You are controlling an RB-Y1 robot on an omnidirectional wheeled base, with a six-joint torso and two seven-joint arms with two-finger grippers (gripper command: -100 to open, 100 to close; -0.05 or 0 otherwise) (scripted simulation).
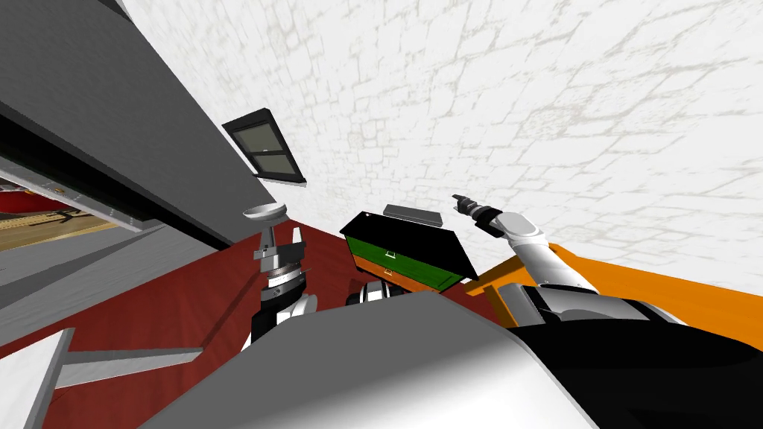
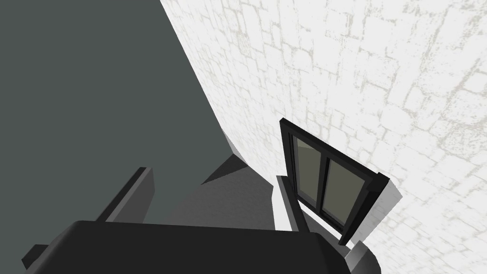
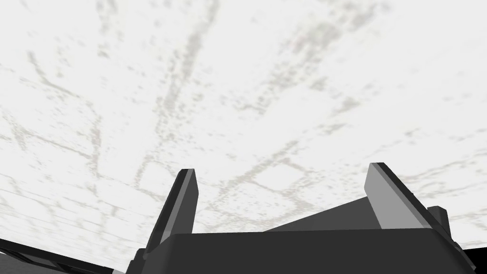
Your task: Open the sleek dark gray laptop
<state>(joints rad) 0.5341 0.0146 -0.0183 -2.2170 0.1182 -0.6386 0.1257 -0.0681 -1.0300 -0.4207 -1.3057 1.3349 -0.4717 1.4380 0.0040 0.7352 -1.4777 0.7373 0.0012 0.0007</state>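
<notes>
The laptop lies shut and flat at the back of a black-topped drawer unit, close to the white wall. The right pincer hangs just beside it, blades wide apart and empty, aimed at the wall rather than the lid. From this angle the blades could scrape the wall or shove the whole laptop along instead of catching the lid's edge; the left pincer, likewise spread and empty, is raised well off to the side
</notes>
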